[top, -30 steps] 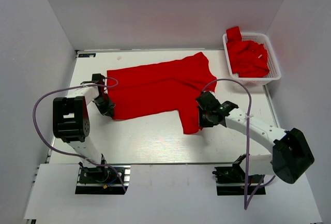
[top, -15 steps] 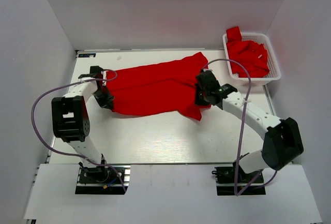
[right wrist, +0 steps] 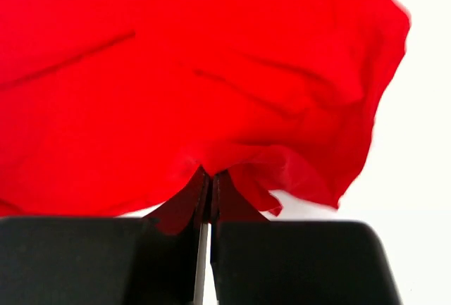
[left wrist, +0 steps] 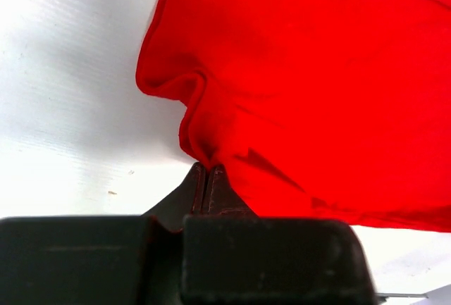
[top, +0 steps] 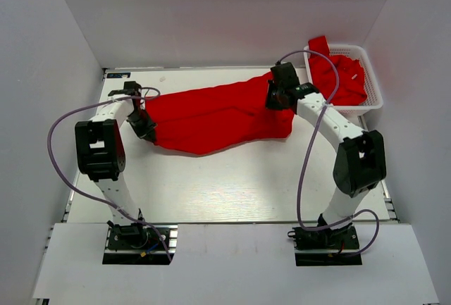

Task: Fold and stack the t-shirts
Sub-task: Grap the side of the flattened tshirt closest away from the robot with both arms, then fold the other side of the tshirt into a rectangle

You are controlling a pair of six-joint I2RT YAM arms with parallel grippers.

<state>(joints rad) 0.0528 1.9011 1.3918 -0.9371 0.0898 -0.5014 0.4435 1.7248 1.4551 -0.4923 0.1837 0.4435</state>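
Nearest, beyond the arm bases, a bare stretch of the white bench [top: 211, 192] is seen. Past it, across the middle of the bench, a red t-shirt [top: 211, 116] is laid lengthwise from left to right, partly doubled over, its near edge sagging in a curve. The left end effector [top: 148, 132] is closed on the shirt's left edge. In the left wrist view a pinched fold of cloth is caught between the shut fingertips, and the rest is spread away to the right. Farther back and to the right, the right end effector [top: 275, 102] is closed on the shirt's far right part, a gathered ridge of fabric being clamped between its tips. In the far right corner, a heap of red t-shirts [top: 338, 79] is held in a white lattice basket [top: 359, 110], just right of the right end effector.
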